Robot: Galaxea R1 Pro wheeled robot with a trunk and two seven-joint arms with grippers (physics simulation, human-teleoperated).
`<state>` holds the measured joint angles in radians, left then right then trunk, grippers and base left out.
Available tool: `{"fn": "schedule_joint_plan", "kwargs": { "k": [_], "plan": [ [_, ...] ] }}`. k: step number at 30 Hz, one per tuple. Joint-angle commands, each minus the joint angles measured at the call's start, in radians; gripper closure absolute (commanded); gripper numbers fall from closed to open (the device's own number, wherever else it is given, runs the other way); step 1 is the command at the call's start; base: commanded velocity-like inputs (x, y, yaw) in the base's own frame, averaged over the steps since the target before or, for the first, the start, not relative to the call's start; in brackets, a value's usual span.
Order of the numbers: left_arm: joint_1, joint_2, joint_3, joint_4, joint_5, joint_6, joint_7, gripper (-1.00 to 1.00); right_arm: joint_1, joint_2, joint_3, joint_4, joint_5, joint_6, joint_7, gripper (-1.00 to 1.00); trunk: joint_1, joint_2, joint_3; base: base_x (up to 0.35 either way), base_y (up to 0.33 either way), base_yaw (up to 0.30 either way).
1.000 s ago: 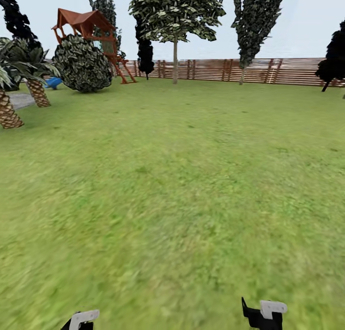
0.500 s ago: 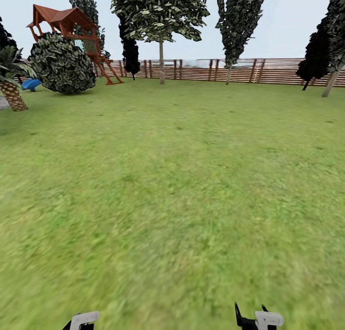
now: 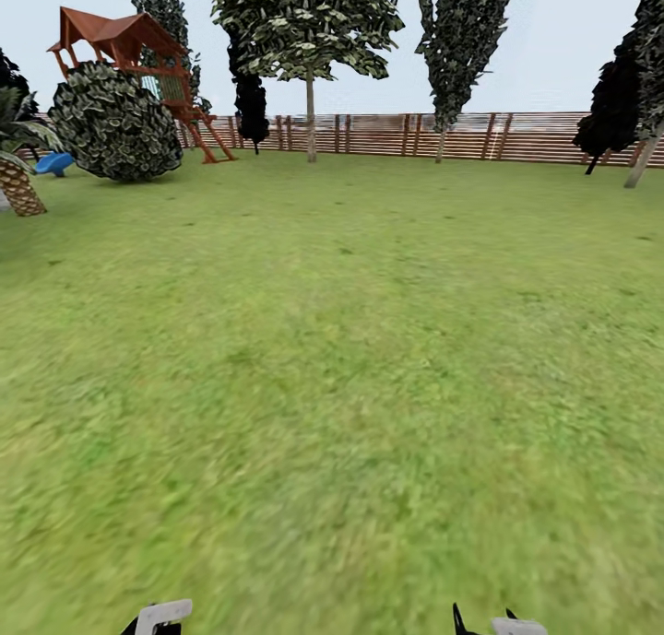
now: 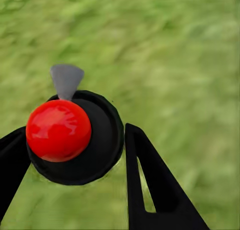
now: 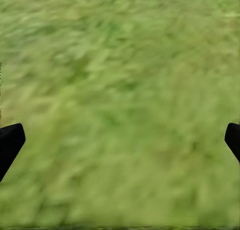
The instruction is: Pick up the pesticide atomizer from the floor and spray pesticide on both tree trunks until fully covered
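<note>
The pesticide atomizer shows from above in the left wrist view as a black round top with a red spot and a grey trigger. My left gripper is shut on it, one black finger on each side, over the grass floor. My right gripper is open above grass, with nothing between its tips. Far off by the fence stands a tree with an upright pale trunk. A leaning pale trunk shows at the right edge.
A brown slat fence closes the far side of the lawn. At the far left are a round dark bush, a red-roofed play tower and a palm. A tall narrow tree stands by the fence.
The head view swung right at first, sliding the trees, bush and play tower leftward, then almost stopped. The right wrist has sunk lower at the picture's bottom edge.
</note>
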<state>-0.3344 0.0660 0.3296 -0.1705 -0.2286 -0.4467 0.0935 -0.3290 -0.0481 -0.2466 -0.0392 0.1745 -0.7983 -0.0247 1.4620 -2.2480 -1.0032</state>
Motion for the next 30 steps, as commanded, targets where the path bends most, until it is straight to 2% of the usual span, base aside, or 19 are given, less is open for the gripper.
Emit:
{"fn": "schedule_joint_plan", "kwargs": {
  "k": [1, 30],
  "plan": [
    [0.0, 0.0, 0.0, 0.0, 0.0, 0.0, 0.0, 1.0, 0.0, 0.002, 0.0, 0.008, 0.0, 0.0, 0.0, -1.0, 0.0, 0.0, 0.0, 0.338, 0.0, 0.0],
    [0.0, 0.001, 0.001, 0.0, 0.0, 0.0, -0.004, 1.0, 0.005, 0.004, 0.0, 0.015, 0.0, 0.001, 0.0, -1.0, 0.0, 0.0, 0.0, 0.338, 0.035, 0.0]
  ]
}}
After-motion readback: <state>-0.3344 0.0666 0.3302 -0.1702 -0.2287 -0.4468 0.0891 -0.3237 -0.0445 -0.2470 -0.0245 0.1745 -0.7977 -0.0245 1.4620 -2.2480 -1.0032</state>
